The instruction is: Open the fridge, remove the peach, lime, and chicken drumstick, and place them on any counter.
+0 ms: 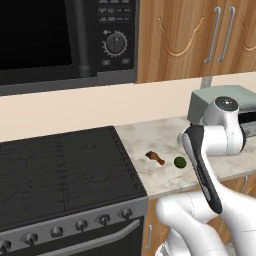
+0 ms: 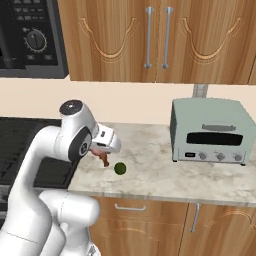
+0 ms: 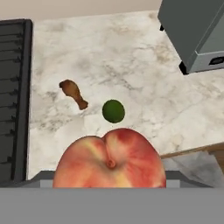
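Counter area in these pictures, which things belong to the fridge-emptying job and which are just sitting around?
Part of the job:
peach, held in the claw above the counter
lime, lying on the counter
chicken drumstick, lying beside the lime

Just there:
toaster oven
stove top
microwave
wooden wall cabinets

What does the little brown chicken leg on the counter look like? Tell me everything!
The small brown chicken drumstick has a thick, rounded meaty end that narrows to a thin bone. Its skin looks browned, as if cooked. It lies flat on the beige-grey marbled stone counter, between the black stove top and the small dark green lime. In the hand view its meaty end points up and left, the bone down and right toward the lime, with a gap between them. Only the counter touches it.
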You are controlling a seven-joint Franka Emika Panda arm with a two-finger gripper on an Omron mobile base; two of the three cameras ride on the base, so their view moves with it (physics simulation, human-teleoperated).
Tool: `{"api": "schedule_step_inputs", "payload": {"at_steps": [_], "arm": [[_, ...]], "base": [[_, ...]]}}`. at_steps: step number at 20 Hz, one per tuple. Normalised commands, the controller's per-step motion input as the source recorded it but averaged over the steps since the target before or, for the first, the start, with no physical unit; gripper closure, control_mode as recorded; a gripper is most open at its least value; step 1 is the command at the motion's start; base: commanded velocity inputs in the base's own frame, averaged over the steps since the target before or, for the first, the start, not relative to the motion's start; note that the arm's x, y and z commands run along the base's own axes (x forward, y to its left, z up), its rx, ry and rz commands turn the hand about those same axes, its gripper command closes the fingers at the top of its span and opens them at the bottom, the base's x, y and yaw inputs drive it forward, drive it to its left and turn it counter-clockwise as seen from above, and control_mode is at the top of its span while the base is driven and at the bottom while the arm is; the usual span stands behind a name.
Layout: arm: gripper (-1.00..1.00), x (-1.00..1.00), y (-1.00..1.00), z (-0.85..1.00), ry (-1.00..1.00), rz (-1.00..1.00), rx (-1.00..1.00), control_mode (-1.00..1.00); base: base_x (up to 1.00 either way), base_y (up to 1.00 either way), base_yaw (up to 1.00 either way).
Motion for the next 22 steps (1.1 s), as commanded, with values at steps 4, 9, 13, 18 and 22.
{"api": "schedule_step_inputs", "payload": {"at_steps": [4,9,13,18,22], "arm": [[1.0,0.87,-0.81,-0.67,0.06,-0.16,-0.04,-1.0],[1.0,0.84,-0.79,-0.34,0.17,-0.13,0.0,-1.0],[1.0,0.59,-0.72,-0.17,0.22,-0.05,0.04,-1.0],[1.0,0.32,-0.49,-0.07,0.25,0.0,0.12,-1.0],[1.0,0.41,-0.33,-0.34,0.16,0.0,0.1,-1.0]], "base": [[0.0,0.0,0.0],[0.0,0.0,0.0],[0.0,0.0,0.0],[0.0,0.0,0.0],[0.0,0.0,0.0]]}}
